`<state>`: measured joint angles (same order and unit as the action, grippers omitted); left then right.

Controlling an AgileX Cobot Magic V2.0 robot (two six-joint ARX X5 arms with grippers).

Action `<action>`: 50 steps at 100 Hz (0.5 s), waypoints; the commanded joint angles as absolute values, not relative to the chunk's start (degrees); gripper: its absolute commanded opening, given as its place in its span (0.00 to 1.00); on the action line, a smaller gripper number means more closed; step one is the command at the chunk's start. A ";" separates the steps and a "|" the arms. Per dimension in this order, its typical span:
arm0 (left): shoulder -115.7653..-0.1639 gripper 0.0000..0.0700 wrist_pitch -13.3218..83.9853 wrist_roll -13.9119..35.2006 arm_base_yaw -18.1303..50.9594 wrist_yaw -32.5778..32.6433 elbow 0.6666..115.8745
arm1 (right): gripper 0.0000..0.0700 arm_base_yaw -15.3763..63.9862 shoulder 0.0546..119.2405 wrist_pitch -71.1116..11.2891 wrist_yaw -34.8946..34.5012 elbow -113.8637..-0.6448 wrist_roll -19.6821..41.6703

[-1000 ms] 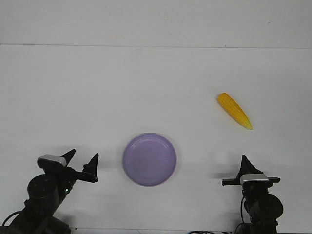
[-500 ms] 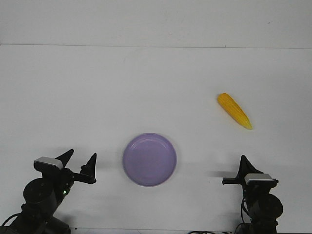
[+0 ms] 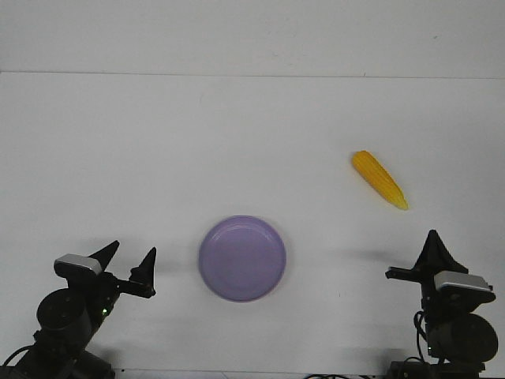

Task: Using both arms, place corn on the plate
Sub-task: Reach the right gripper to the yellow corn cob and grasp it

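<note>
The corn (image 3: 379,180) is a yellow-orange cob lying on the white table at the right, its pointed tip toward the near right. The lavender plate (image 3: 241,258) sits empty at the near centre. My left gripper (image 3: 134,249) is open and empty near the front left, to the left of the plate. My right gripper (image 3: 432,239) is at the front right, below the corn and well short of it, with its fingers showing as a single point, together and empty.
The white table (image 3: 237,134) ends at a far edge along the back wall. Nothing else lies on it.
My right gripper has risen and turned a little. My left arm drew back a little a second ago and has stayed still since. Corn and plate have not moved.
</note>
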<state>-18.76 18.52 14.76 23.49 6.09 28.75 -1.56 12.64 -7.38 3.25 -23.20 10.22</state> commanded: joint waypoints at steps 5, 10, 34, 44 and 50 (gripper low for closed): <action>-19.05 0.83 17.98 15.03 23.64 6.22 28.99 | 0.46 -1.54 19.75 -11.90 3.46 -29.98 4.03; -19.05 0.83 17.98 15.03 23.64 6.22 28.99 | 0.69 -1.54 23.44 -13.98 3.44 -32.73 3.05; -19.05 0.83 17.98 15.03 23.64 6.22 28.99 | 0.74 -1.56 44.12 -21.39 1.80 -43.35 -0.73; -19.05 0.83 17.98 15.03 23.64 6.24 28.99 | 0.74 -1.58 54.68 -24.40 -0.25 -48.47 -2.17; -19.05 0.83 17.98 15.03 23.64 6.22 28.99 | 0.75 -1.58 61.06 -26.06 -1.19 -51.83 -3.18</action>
<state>-18.76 18.50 14.76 23.49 6.09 28.75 -1.56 54.72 -25.10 -0.43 -48.60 -0.99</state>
